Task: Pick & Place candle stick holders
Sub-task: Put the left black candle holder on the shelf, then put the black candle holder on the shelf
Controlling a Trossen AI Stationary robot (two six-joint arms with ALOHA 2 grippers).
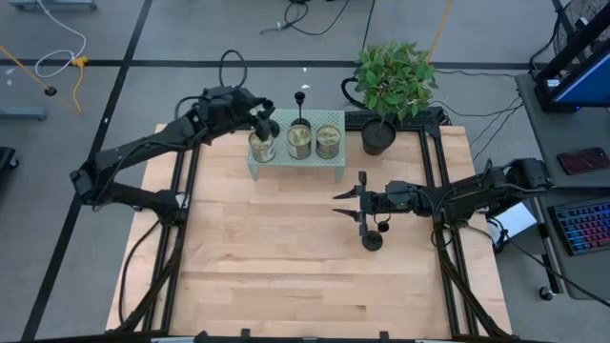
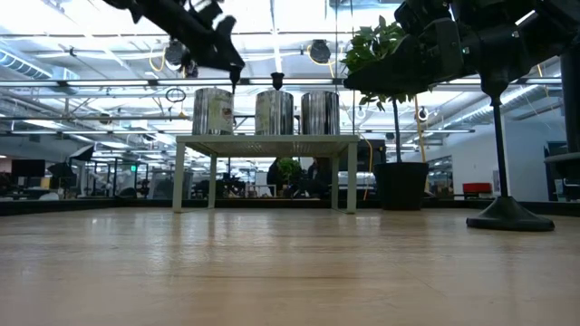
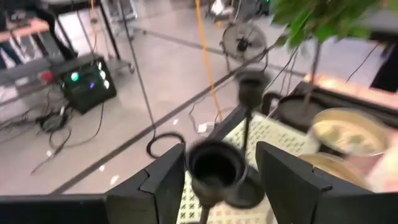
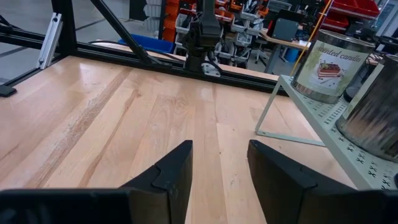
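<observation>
Left gripper (image 1: pixel 264 122), at 11 o'clock, is part open around one candle stick holder (image 3: pixel 214 167) at the shelf (image 1: pixel 329 170), a second holder (image 1: pixel 301 98) is seen standing there, and a third holder (image 1: pixel 372 238) is left at 3 o'clock by the open, empty right gripper (image 1: pixel 345 205).

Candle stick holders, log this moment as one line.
left pincer: around matte-black candlestick cup over green perforated shelf | right pincer: open, empty | black candlestick: upright on table

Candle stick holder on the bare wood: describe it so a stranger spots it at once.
On the wooden table, look right of centre, near the potted plant. The candle stick holder stands on bare wood beside the right gripper; the other holders are up at the tin rack.
</observation>
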